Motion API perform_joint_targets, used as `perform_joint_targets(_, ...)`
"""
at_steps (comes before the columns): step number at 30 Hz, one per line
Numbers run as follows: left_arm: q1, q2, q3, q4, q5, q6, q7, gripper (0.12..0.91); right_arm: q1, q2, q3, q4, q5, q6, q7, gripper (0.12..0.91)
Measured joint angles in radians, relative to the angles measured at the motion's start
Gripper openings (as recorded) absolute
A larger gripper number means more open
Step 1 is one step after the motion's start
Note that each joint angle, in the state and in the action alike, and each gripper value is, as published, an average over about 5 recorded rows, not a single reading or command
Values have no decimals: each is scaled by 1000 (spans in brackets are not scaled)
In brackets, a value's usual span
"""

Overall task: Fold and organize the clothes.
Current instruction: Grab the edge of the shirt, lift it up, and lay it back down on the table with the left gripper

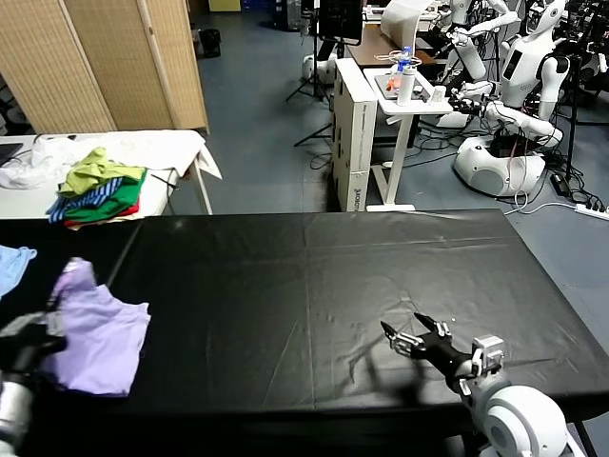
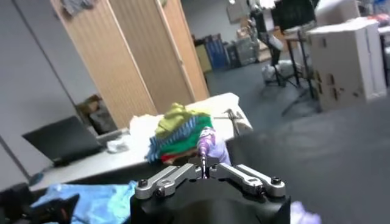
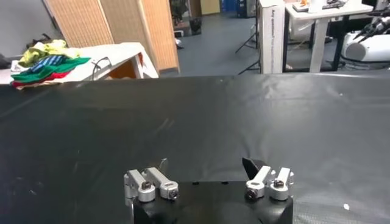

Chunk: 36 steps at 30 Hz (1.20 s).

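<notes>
The clothes are one pale lavender T-shirt (image 1: 103, 335) lying bunched at the left end of the black table (image 1: 314, 286). One corner of it is pulled up into a peak. My left gripper (image 1: 52, 316) is shut on that raised corner. In the left wrist view the jaws (image 2: 204, 163) pinch a thin fold of the lavender shirt (image 2: 208, 140), which stands up just beyond them. My right gripper (image 1: 419, 338) hovers low over the bare table near the front right, open and holding nothing. In its own view the right gripper (image 3: 206, 167) shows wide-spread fingers.
A light blue cloth (image 1: 13, 263) lies at the table's far left edge. Behind it a white table (image 1: 176, 152) carries a green, yellow and striped pile of garments (image 1: 99, 187). A folding screen (image 1: 124, 57), a white cabinet (image 1: 354, 133) and other robots (image 1: 519, 105) stand farther back.
</notes>
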Motion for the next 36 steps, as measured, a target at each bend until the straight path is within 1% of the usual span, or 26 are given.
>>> perform_joint_targets(2, -27, -46, 85, -22, -7, 6, -3, 165, -15, 1, 11, 10, -2, 0, 0, 907)
perform_joint_targets(5, -70, -118, 214, -27, 1, 8, -4, 165, -42, 4, 34, 25, -5, 0, -1, 907)
perform_joint_targets(10, -117, -227, 394, 20, 57, 0, -8, 165, -72, 9, 62, 42, -9, -1, 1, 907)
perform_joint_targets(15, -155, -324, 533, 91, 107, -8, -11, 165, -66, 9, 59, 45, -16, -5, 6, 907)
perform_joint_targets(20, -171, -403, 633, 160, 154, -28, -9, 169, -45, 3, 36, 44, -7, -16, 9, 907)
perform_joint_targets(22, -167, -424, 660, 179, 169, -34, 1, 211, -32, -3, 23, 43, 11, -26, 16, 907)
perform_joint_targets(23, -165, -432, 671, 185, 175, -36, 8, 251, -23, -6, 16, 43, 26, -33, 22, 907)
perform_joint_targets(26, -157, -445, 692, 192, 183, -43, 36, 422, 11, -19, -16, 42, 81, -56, 47, 907)
perform_joint_targets(27, -155, -446, 695, 193, 184, -47, 47, 498, 26, -23, -30, 42, 100, -65, 57, 907)
perform_joint_targets(28, -153, -446, 695, 192, 185, -52, 58, 555, 41, -27, -46, 42, 120, -73, 68, 907)
perform_joint_targets(29, -151, -444, 694, 190, 186, -57, 69, 612, 57, -29, -65, 42, 139, -80, 79, 907)
perform_joint_targets(30, -151, -441, 690, 187, 190, -65, 79, 687, 74, -30, -87, 41, 158, -86, 91, 907)
perform_joint_targets(33, -156, -425, 671, 176, 200, -95, 97, 840, 131, -25, -165, 34, 209, -99, 126, 907)
perform_joint_targets(34, -160, -417, 660, 173, 204, -106, 98, 871, 152, -20, -196, 29, 220, -103, 137, 907)
perform_joint_targets(36, -165, -401, 636, 168, 211, -124, 96, 898, 194, -5, -259, 17, 231, -106, 158, 907)
